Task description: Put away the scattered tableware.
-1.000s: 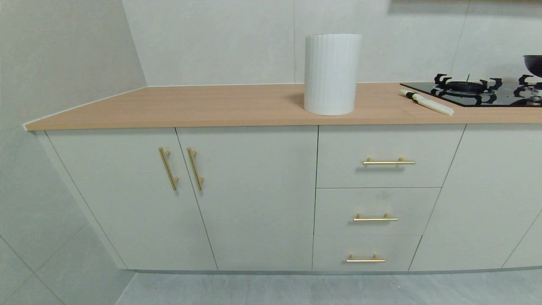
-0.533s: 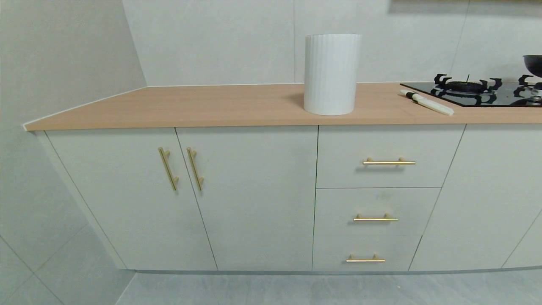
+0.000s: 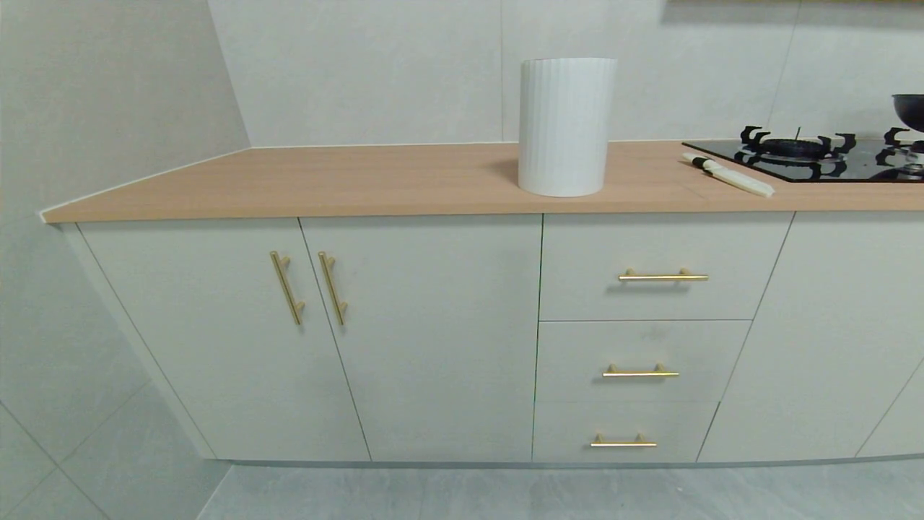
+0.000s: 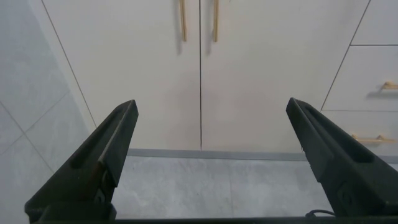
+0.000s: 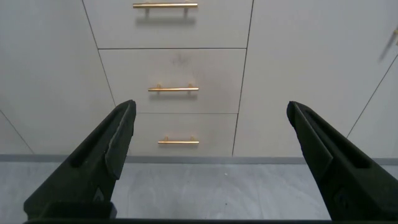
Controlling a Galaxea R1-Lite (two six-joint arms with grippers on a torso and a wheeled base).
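We see a white utensil (image 3: 728,175) lying on the counter (image 3: 361,180), beside the stove's (image 3: 816,155) edge, near a ribbed white canister (image 3: 567,126). The left hand (image 4: 211,109) faces the cabinet doors (image 4: 155,74) and the right hand (image 5: 211,109) the drawers (image 5: 174,71). Both have their fingers spread wide apart and empty.

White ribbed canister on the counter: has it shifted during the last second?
No. The canister has its left edge just left of the cabinet seam, exactly as before.

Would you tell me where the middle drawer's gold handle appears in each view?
Head view: middle drawer handle, second of three down the stack.
Left wrist view: same handle, cut off at the frame edge.
Right wrist view: same handle, seen whole.
Shared landmark: bottom drawer handle, just beneath it.
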